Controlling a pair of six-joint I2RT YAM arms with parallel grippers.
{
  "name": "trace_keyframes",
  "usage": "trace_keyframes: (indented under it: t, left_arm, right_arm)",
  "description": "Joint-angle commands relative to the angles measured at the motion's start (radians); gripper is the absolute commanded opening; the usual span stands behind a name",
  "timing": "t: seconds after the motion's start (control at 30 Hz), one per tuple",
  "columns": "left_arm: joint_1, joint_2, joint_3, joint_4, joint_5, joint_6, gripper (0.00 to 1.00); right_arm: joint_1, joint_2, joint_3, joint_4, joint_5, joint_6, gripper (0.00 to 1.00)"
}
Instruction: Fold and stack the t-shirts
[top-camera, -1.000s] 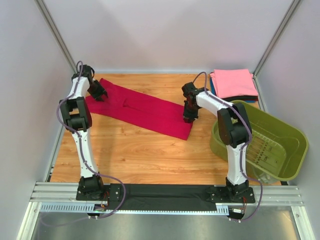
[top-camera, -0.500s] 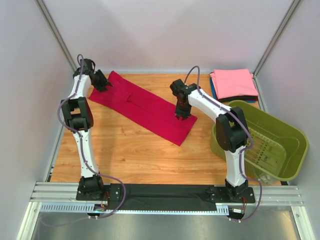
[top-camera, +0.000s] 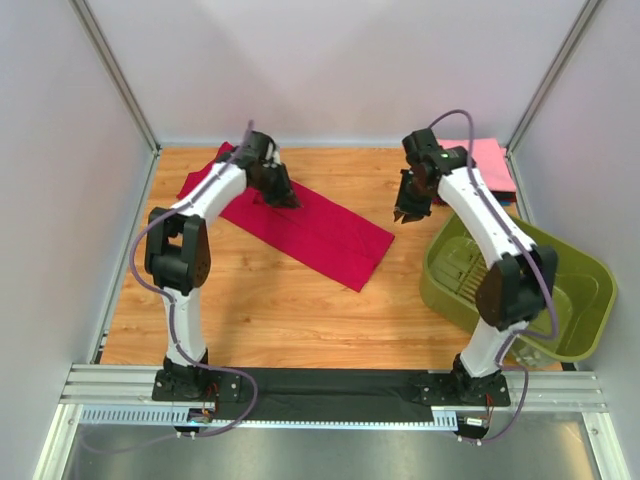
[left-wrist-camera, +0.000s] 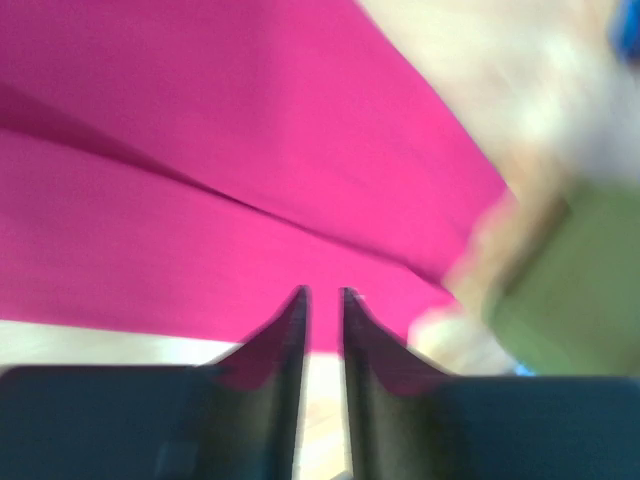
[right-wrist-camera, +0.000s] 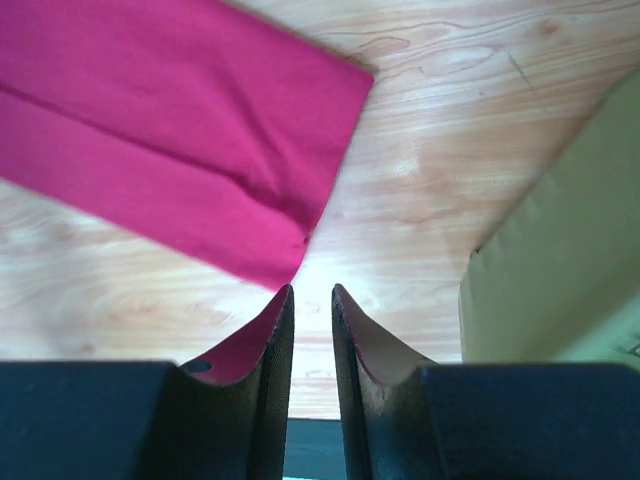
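From above, the crimson-red cloth t-shirt (top-camera: 320, 230), folded into a long strip, lies on the wooden table (top-camera: 250, 310), pointing far-left to near-right. Left wrist view, blurred: left gripper (left-wrist-camera: 322, 292) over it, jaws a narrow slit apart, empty. Right wrist view: right gripper (right-wrist-camera: 310, 290) just beside the strip's right end, same narrow slit, empty

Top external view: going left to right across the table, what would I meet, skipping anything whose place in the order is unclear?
Folded crimson-red cloth t-shirt → right gripper → olive-green plastic basket.
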Motion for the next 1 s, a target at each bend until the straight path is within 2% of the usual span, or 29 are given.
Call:
trace_keyframes:
  t: [0.0, 0.07, 0.1, 0.2, 0.37, 0.53, 0.67, 0.97]
  left_arm:
    - [-0.117, -0.124, -0.117, 0.149, 0.121, -0.101, 0.2]
    - [-0.16, -0.123, -0.184, 0.228, 0.208, -0.207, 0.14]
    - [-0.201, -0.112, -0.191, 0.244, 0.215, -0.223, 0.08]
    - [-0.284, -0.091, -0.183, 0.227, 0.187, -0.223, 0.0]
    - [-0.379, -0.06, -0.203, 0.225, 0.126, -0.224, 0.0]
    - [-0.448, -0.037, -0.255, 0.29, 0.095, -0.26, 0.0]
    - [-0.52, -0.021, -0.27, 0.256, 0.06, -0.241, 0.0]
    - [-0.574, 0.023, -0.387, 0.285, -0.058, -0.241, 0.0]
  right_arm:
    - [-0.001, -0.162, -0.034, -0.046, -0.081, -0.037, 0.23]
    - [-0.005, -0.205, -0.078, -0.018, -0.113, -0.017, 0.23]
    - [-0.013, -0.243, -0.091, -0.009, -0.124, -0.011, 0.23]
    - [-0.027, -0.303, -0.103, 0.011, -0.161, -0.003, 0.23]
    - [-0.041, -0.369, -0.108, 0.022, -0.237, -0.01, 0.24]
    - [-0.045, -0.44, -0.164, 0.031, -0.254, -0.014, 0.24]
    - [-0.047, -0.488, -0.209, 0.034, -0.25, -0.014, 0.24]
    - [-0.044, -0.55, -0.258, 0.008, -0.228, -0.028, 0.24]
